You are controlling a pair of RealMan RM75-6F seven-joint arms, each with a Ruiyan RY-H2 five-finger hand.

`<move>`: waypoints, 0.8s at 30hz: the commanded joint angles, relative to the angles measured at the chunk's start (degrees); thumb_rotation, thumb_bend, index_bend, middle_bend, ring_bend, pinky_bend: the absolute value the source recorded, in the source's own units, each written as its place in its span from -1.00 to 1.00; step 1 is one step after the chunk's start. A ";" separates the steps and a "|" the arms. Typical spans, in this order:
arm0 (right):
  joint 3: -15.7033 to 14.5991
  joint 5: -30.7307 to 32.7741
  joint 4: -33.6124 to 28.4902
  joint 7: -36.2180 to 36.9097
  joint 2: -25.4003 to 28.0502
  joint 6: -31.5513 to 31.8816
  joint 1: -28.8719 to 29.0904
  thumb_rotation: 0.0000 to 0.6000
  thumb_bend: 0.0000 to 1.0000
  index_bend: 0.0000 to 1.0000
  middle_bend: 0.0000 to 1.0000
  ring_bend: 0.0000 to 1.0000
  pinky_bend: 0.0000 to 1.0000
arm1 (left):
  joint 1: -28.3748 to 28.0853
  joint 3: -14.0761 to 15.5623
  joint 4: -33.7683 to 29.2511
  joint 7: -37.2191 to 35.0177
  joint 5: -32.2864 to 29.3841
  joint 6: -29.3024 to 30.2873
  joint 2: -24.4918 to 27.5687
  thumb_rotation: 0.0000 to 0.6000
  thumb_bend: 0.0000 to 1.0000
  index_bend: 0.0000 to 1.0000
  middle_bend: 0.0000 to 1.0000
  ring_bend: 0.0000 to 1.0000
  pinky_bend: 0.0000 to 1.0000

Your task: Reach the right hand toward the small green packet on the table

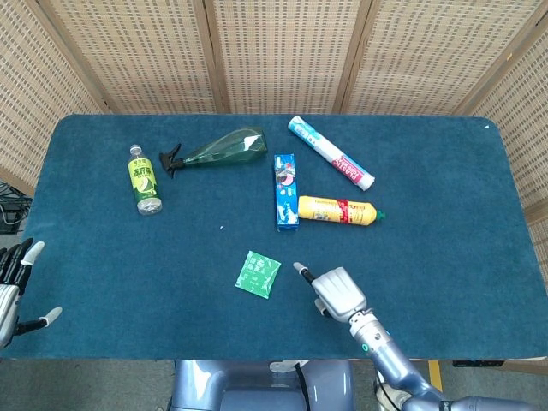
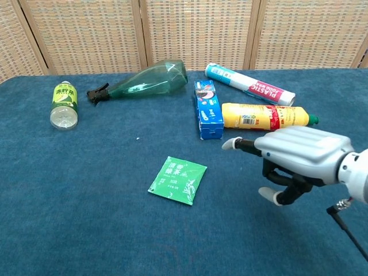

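Note:
The small green packet [image 1: 258, 274] [image 2: 177, 180] lies flat on the blue table, near the front and slightly left of centre. My right hand [image 1: 338, 293] [image 2: 296, 155] hovers just right of it, back upward and holding nothing. One finger [image 2: 233, 144] stretches out toward the packet and the thumb hangs below; a short gap of cloth separates the fingertip from the packet. My left hand [image 1: 15, 287] sits at the table's front left edge with fingers spread and nothing in them. It does not show in the chest view.
Further back lie a small green-labelled bottle [image 1: 145, 178] [image 2: 64, 105], a green spray bottle [image 1: 218, 150] on its side, a blue box [image 1: 286, 192] [image 2: 209, 109], a yellow tube [image 1: 336, 209] [image 2: 264, 115] and a plastic wrap roll [image 1: 330, 153]. Wicker screens stand behind the table.

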 commanded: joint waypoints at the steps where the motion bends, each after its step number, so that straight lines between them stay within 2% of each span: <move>1: -0.12 4.79 -0.62 -4.06 -3.10 -1.21 2.82 1.00 0.33 -0.84 0.95 0.95 0.62 | -0.13 0.04 0.24 -0.16 -0.08 -0.29 -0.08 0.98 -0.91 -1.00 -1.00 -1.00 -1.00; 9: -1.39 11.87 0.79 -7.63 -8.07 0.05 6.31 1.00 0.33 -0.84 0.95 0.96 0.62 | -0.24 0.10 0.13 -0.46 0.15 -0.36 -0.01 0.98 -0.91 -1.00 -1.00 -1.00 -1.00; 24: -1.66 14.46 3.93 -5.28 -13.04 2.00 9.71 1.00 0.33 -0.89 0.95 0.96 0.62 | -0.17 0.23 -0.38 -0.20 0.43 -0.14 0.17 0.98 -0.91 -1.00 -1.00 -1.00 -1.00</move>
